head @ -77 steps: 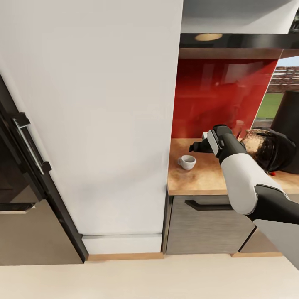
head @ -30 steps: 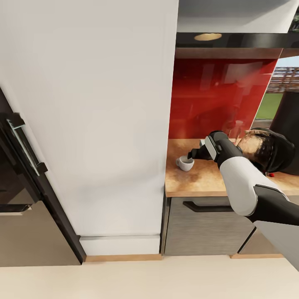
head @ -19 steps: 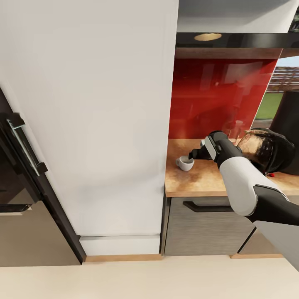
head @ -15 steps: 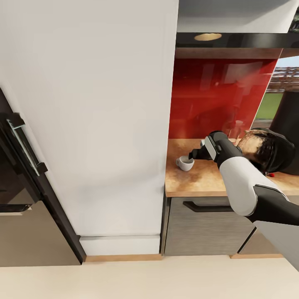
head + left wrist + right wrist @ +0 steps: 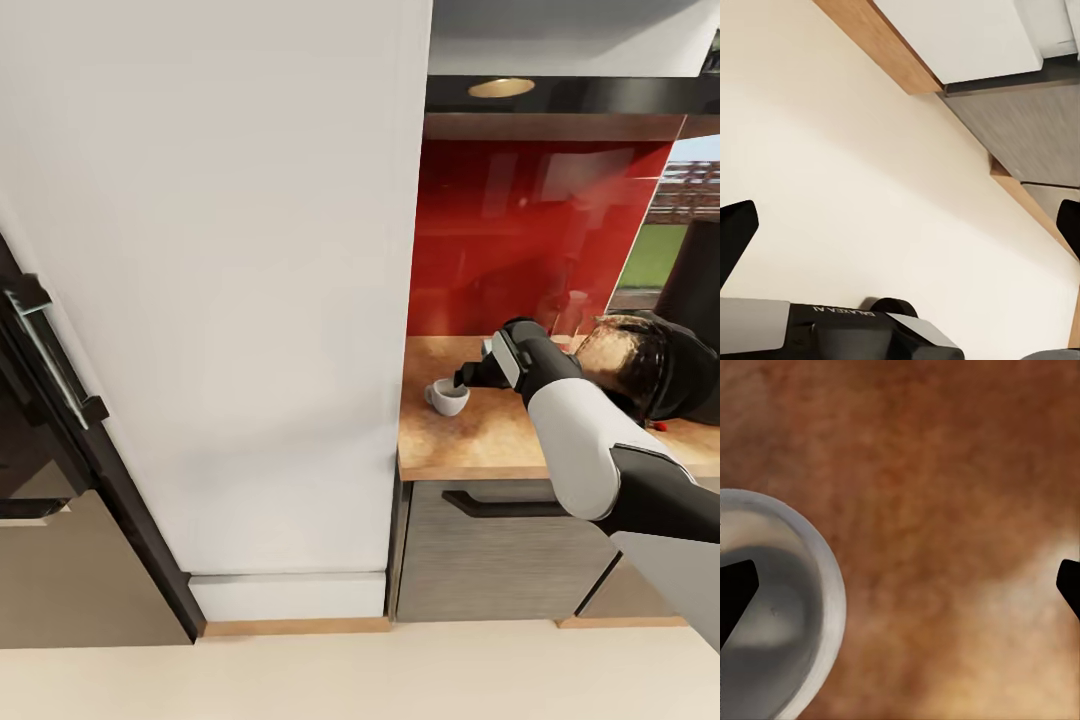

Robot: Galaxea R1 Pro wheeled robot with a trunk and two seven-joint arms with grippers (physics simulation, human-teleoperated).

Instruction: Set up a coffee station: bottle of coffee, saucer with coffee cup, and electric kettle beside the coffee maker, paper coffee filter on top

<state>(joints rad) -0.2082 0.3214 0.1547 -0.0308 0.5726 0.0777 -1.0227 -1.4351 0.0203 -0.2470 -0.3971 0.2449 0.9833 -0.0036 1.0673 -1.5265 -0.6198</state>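
A white coffee cup (image 5: 446,398) stands upright on the wooden countertop (image 5: 480,445), close to the tall white cabinet. My right gripper (image 5: 463,379) hangs just above the cup's right side. In the right wrist view the cup (image 5: 780,607) lies under one fingertip (image 5: 735,589), which sits over its mouth, while the other fingertip (image 5: 1069,585) is over bare counter. The right gripper (image 5: 900,589) is open and holds nothing. The black coffee maker (image 5: 688,365) with its glass carafe (image 5: 618,352) stands behind my right forearm. My left gripper (image 5: 900,229) is open over the floor.
A tall white cabinet (image 5: 230,280) walls off the counter's left side. A red backsplash (image 5: 520,230) runs behind the counter and a dark hood shelf (image 5: 560,95) hangs above it. A grey drawer with a black handle (image 5: 500,505) sits under the counter. A black oven (image 5: 40,400) stands at far left.
My right gripper has moved left and down from beside the cup until one finger is over its mouth. The cup stays where it was. The head view has shifted slightly.
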